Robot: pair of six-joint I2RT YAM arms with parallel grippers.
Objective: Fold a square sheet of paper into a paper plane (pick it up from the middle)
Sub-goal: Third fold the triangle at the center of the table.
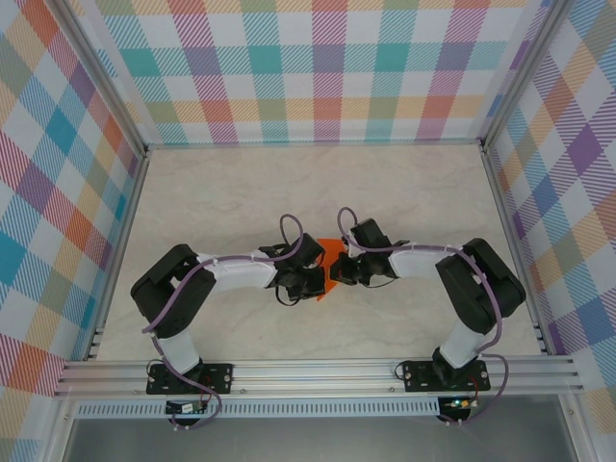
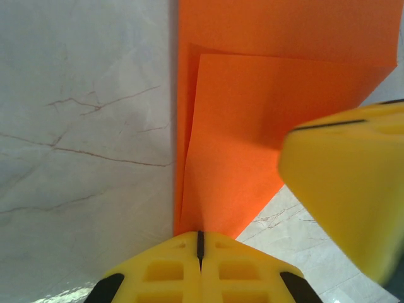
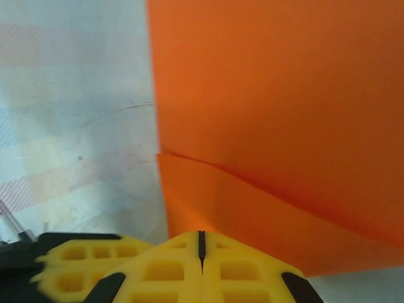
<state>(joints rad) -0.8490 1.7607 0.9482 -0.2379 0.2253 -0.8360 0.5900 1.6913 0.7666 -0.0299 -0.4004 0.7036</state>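
The square sheet of paper (image 1: 332,258) is bright orange and partly folded, and sits between the two wrists at mid-table. In the left wrist view the paper (image 2: 252,113) shows a folded flap and narrows down into my left gripper (image 2: 200,235), whose jaws are shut on its tip. In the right wrist view the paper (image 3: 284,113) has an overlapping layer, and my right gripper (image 3: 201,235) is shut, empty, over the folded flap. The right gripper's yellow fingers (image 2: 347,189) loom blurred at the right of the left wrist view. From above, my left gripper (image 1: 313,279) and right gripper (image 1: 344,269) nearly meet.
The pale marble table (image 1: 289,183) is walled on three sides by plaid panels (image 1: 327,67) with metal rails. Both arms bend inward from their bases at the near edge.
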